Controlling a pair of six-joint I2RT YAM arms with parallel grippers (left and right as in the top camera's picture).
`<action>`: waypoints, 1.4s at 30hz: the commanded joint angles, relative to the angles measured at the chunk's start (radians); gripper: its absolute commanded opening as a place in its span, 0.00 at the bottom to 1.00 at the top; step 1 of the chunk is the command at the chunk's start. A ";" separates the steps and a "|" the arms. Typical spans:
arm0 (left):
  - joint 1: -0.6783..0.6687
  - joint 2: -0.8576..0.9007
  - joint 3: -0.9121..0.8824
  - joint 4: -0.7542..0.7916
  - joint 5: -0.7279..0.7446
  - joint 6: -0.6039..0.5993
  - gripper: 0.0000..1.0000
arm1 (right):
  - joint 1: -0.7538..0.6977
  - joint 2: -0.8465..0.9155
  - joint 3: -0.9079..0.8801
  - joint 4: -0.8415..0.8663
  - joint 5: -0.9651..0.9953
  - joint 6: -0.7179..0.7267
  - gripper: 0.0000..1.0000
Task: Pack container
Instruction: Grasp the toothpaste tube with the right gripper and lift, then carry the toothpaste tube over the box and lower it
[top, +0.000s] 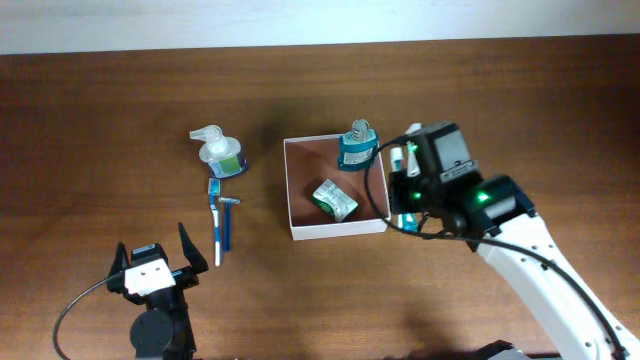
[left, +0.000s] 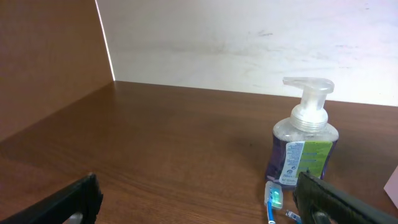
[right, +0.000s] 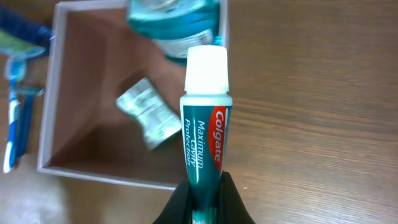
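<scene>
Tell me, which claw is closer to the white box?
Right. The right gripper, holding toothpaste, is beside the container, on its right; the left gripper sits far off to its left.

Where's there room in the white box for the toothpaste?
Inside the white square box, bare brown floor runs along the wall nearest the clear soap pump bottle. It's crowded by the teal bottle and the crinkly green-white packet.

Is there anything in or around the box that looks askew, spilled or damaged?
Nothing spilled or damaged. The small green packet lies diagonally in the container, and the teal bottle sits tight in its far corner, seeming to overlap the rim.
</scene>
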 joint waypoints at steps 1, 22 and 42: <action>0.005 -0.003 -0.006 0.002 -0.010 0.008 0.99 | 0.024 -0.010 0.014 0.000 -0.010 -0.009 0.06; 0.005 0.002 -0.006 0.002 -0.010 0.008 0.99 | 0.025 -0.010 0.014 -0.003 -0.035 -0.006 0.06; 0.005 0.003 -0.006 0.002 -0.010 0.008 0.99 | 0.025 0.127 0.014 0.106 -0.082 -0.005 0.06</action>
